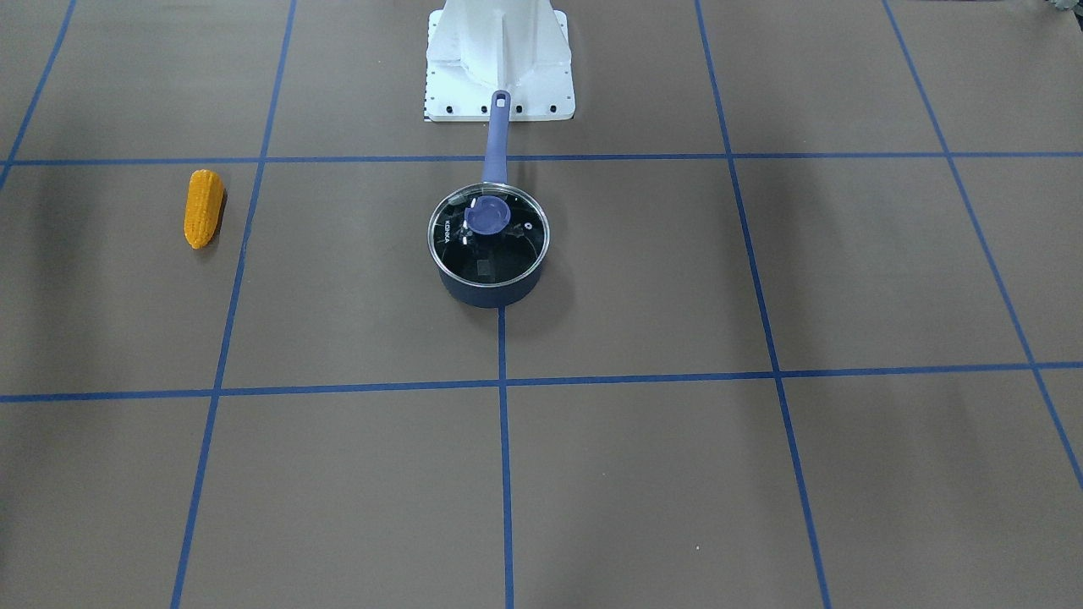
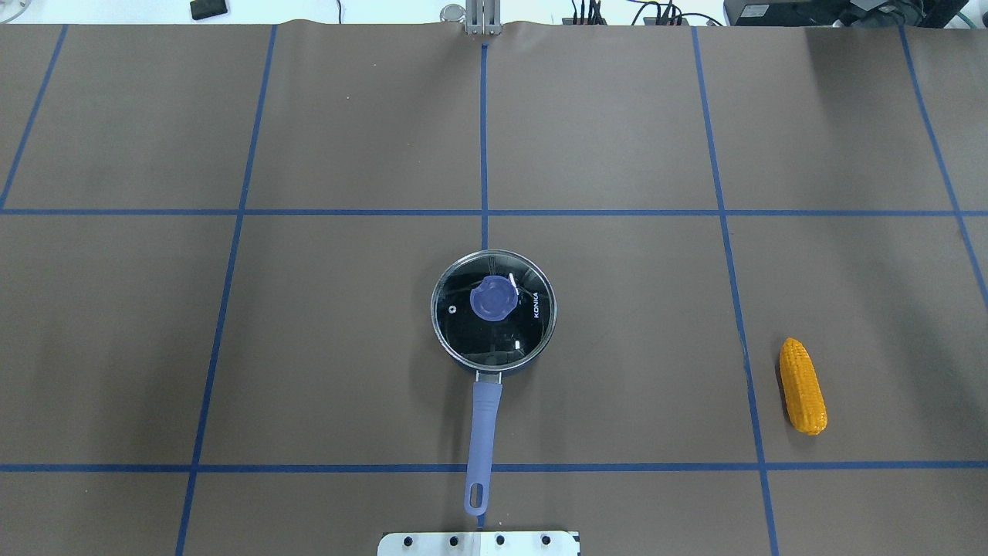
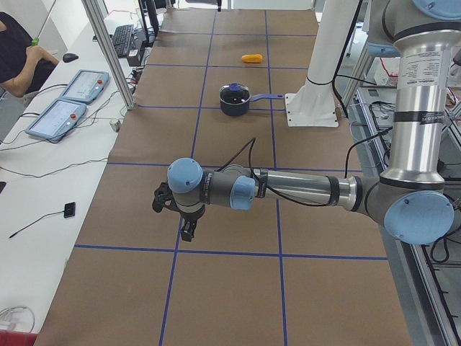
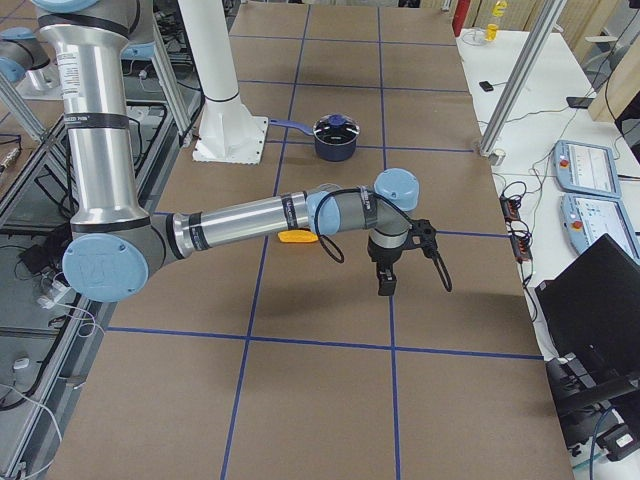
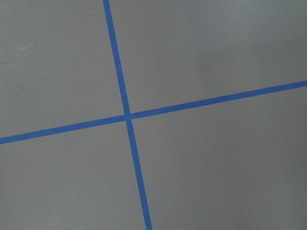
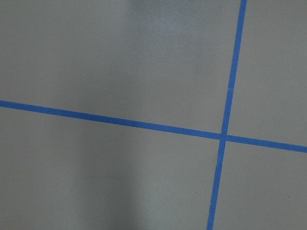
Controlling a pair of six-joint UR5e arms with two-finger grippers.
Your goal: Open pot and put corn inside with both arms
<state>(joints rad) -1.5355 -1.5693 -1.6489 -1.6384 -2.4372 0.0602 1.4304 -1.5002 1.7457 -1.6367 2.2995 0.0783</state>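
Note:
A dark blue pot [image 1: 489, 283] stands mid-table with its glass lid [image 2: 463, 332] on; the lid has a blue knob [image 2: 494, 299]. The pot's handle [image 2: 483, 432] points toward the robot base. The corn [image 2: 803, 386] lies on the mat on the robot's right, which is the left in the front view [image 1: 204, 208]. My left gripper [image 3: 189, 229] hangs over bare mat far to the pot's left. My right gripper [image 4: 385, 280] hangs beyond the corn [image 4: 297, 237]. Both show only in side views, so I cannot tell if they are open. The wrist views show only mat and tape.
The white base pedestal [image 1: 499, 59] stands behind the pot's handle. Blue tape lines [image 2: 484, 212] grid the brown mat. A person [image 3: 18, 50] and control tablets [image 3: 65, 108] are at a side table; more tablets [image 4: 590, 165] and metal posts [image 4: 515, 85] flank the far edge.

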